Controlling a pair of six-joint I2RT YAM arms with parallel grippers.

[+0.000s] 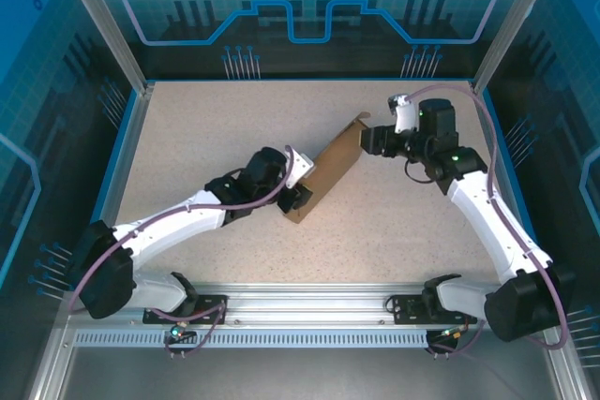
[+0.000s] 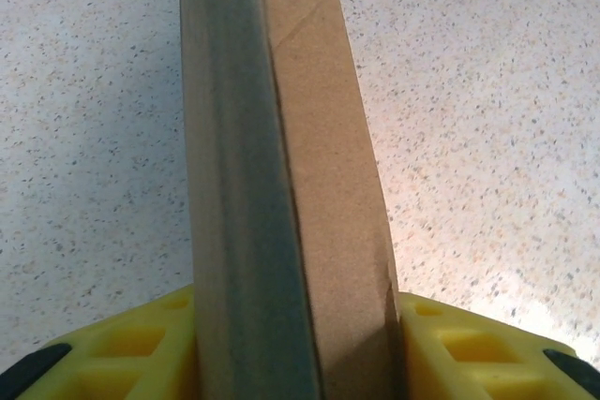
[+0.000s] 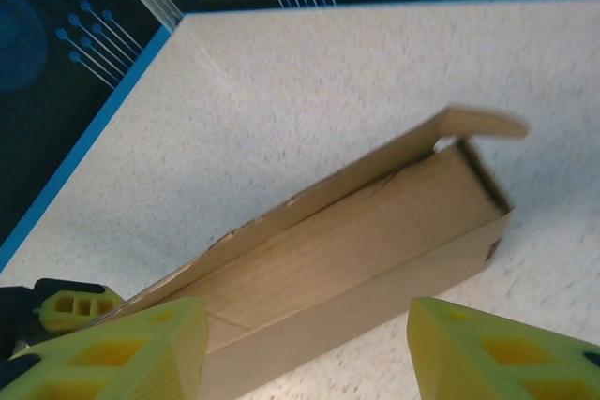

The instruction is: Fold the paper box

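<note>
1. Pinching the near end of the paper box [image 1: 335, 168] between the left gripper's [image 2: 298, 344] fingers.
2. Held slantwise above the table [image 1: 216, 138]; probably handling light, stiff, easily creased; gripping along edges advisable.
3. Holding the right gripper [image 3: 305, 334] open by the far, flapped end.

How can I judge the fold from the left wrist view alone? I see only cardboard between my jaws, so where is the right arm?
Observer: The right arm reaches to the far end of the box.
Operator: Is it gripping there?
Observer: No, its jaws stand wide apart, not closed on the box.
Operator: Is that end closed up?
Observer: Not yet; a flap at that end stands open.
</note>
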